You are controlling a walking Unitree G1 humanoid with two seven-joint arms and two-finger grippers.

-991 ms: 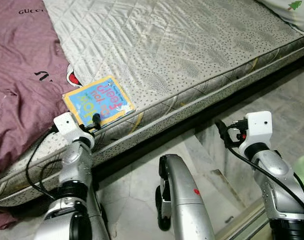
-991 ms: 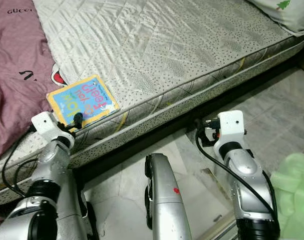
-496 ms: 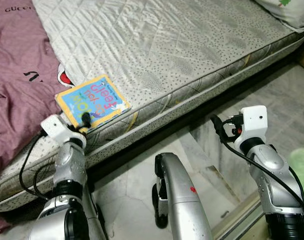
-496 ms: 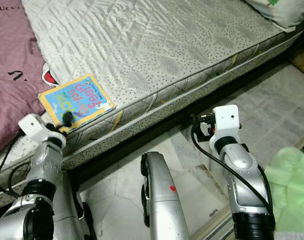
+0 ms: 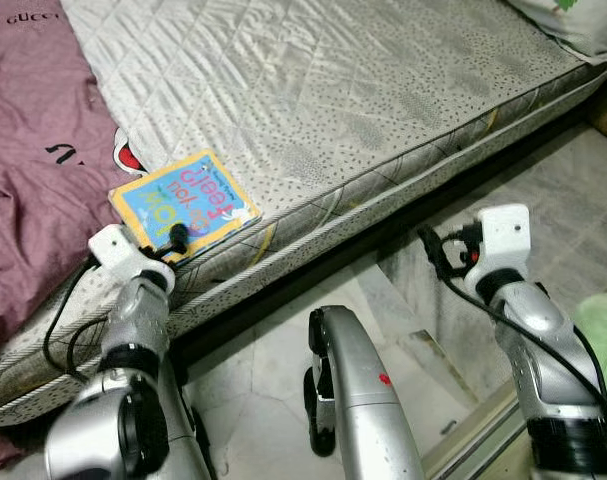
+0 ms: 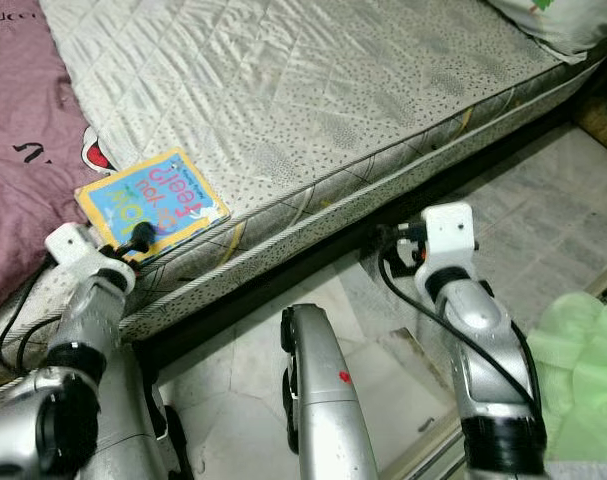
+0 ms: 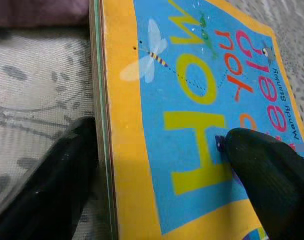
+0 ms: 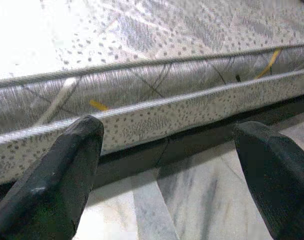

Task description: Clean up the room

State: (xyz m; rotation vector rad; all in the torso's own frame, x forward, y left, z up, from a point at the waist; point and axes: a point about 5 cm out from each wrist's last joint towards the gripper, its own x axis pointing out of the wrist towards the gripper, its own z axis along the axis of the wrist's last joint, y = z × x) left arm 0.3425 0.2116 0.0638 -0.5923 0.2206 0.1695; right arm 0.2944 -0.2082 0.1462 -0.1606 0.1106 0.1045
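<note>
Maroon blanket (image 5: 28,170) covers the upper left of my head view, lying over the left part of the grey quilted mattress (image 5: 313,90). Just right of the blanket, in the left-middle of the frame near the mattress edge, lies the children's book (image 5: 183,203), flat, with a yellow border and a blue cover printed with large yellow and red letters. A small white and red patch shows between the blanket and the book's upper corner; I cannot tell what it is.

My left gripper (image 5: 173,240) sits at the book's near corner. In the left wrist view its fingers (image 7: 272,175) are parted around that corner: one rests on the blue cover, the other (image 7: 56,180) lies on the mattress against the book's yellow edge (image 7: 124,165). The jaws straddle the book without being closed tight on it.

At bottom centre, a silver part of my own body (image 5: 358,390) stands over the pale marble floor (image 5: 263,400). To the right, my right gripper (image 5: 430,258) hangs in the lower right of the frame, over the floor beside the bed. In the right wrist view its fingers (image 8: 56,175) spread wide with nothing between them, facing the speckled mattress side (image 8: 157,120). Something pale green (image 6: 583,370) lies at the far lower right, and a white pillow (image 5: 573,20) sits in the upper right corner.
</note>
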